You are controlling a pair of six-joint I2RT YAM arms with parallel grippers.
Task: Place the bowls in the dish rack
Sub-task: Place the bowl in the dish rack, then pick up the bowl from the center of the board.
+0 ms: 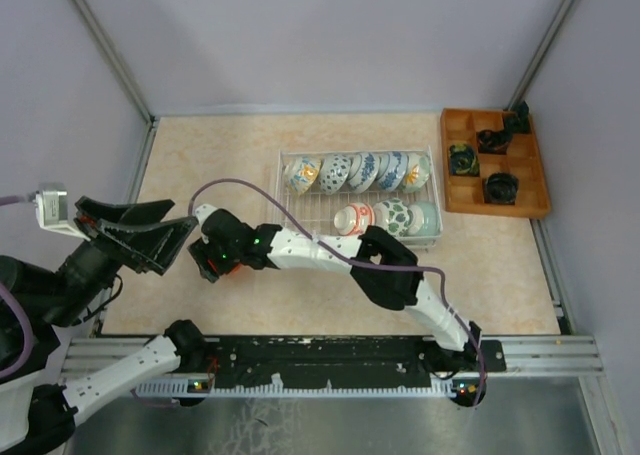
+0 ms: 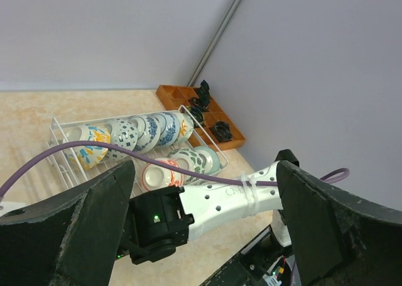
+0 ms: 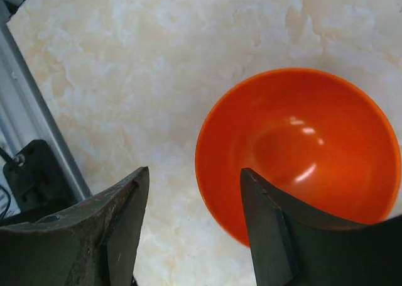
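The left gripper hangs in the air far to the left of the rack, above the left edge of the table. Its two black fingers are spread wide and there is nothing between them. They point toward the rack. Nearer to the rack, but also on its left and a little in front of its front-left corner, the right gripper is low over the table at the orange bowl. This bowl stands upright on the table with its mouth up, outside the rack and apart from it. In the right wrist view the jaws are partly open and stand across the left rim of the bowl. One finger is over the inside of the bowl and the other is outside, over the bare table, with a gap between it and the rim. The bowl is not clamped. The white right arm passes in front of the rack on the way to this place. Inside the rack, five bowls stand on edge, side by side, in a row along the back wall. Three more are in a front row, in the right half of the rack. Just beside the rack on the right, an orange tray with compartments lies on the table, and black items are in some of its compartments.
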